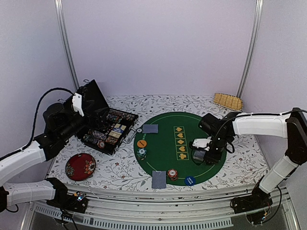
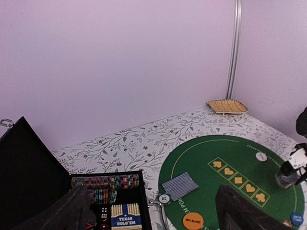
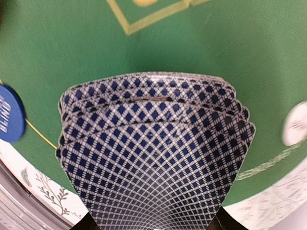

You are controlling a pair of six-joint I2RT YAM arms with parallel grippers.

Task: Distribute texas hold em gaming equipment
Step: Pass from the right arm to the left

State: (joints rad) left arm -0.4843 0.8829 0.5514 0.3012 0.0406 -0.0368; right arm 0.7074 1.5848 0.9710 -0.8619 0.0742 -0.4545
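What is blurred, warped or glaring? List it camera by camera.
Top external: even, soft light, no glare, table edge bowed by the lens. Left wrist: green mat sharp, own fingers dark and soft. Right wrist: card stack fills the frame, its pattern bulging; blue disc and white disc blurred at the edges.

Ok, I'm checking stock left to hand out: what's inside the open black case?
Rows of striped chips and a Texas Hold'em card box sit in the case. Its near left corner is hidden behind the left arm, so anything there cannot be seen.
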